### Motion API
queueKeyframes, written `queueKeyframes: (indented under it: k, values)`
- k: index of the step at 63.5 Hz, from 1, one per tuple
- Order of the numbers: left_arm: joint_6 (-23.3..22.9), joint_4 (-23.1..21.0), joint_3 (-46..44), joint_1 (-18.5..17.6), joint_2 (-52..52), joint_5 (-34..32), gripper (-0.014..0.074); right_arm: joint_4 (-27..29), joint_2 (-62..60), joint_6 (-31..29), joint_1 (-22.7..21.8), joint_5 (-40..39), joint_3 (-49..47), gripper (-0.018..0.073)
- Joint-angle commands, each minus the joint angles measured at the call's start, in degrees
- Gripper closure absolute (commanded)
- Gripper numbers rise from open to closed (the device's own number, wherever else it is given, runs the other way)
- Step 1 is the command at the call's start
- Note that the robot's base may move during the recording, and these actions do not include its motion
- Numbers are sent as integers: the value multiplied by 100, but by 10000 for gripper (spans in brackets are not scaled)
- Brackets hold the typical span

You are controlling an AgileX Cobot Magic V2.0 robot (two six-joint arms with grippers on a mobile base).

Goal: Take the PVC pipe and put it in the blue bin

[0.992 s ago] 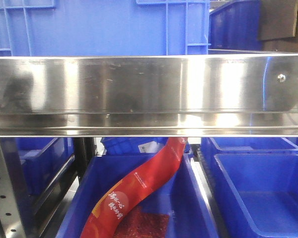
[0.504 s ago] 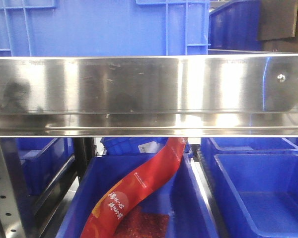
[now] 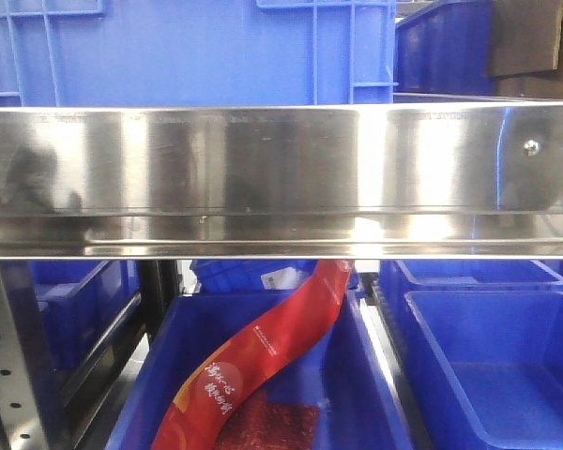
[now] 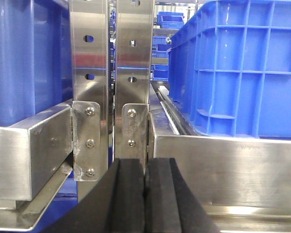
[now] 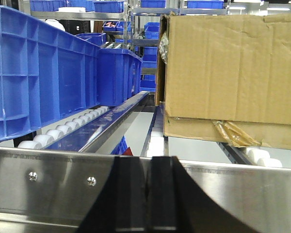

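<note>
bright, even indoor light in all three views. in the front view the steel rail (image 3: 281, 178) shows broad white glare bands and smeared dark reflections, and the picture is slightly soft. the bins (image 3: 488, 375) below it sit in shadow. in both wrist views the black jaws at the bottom edge are dark and blurred, while the blue crate (image 4: 237, 68) and cardboard box (image 5: 233, 73) look sharp.
</note>
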Motion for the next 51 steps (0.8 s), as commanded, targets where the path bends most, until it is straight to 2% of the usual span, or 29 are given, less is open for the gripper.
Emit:
queueKeyframes:
  k: [1, 51]
  values:
    - [-29, -38, -14, 13, -27, -115, 707, -31, -22, 4, -14, -86, 0, 727]
    - [-29, -38, -14, 13, -27, -115, 707, -31, -22, 4, -14, -86, 0, 727]
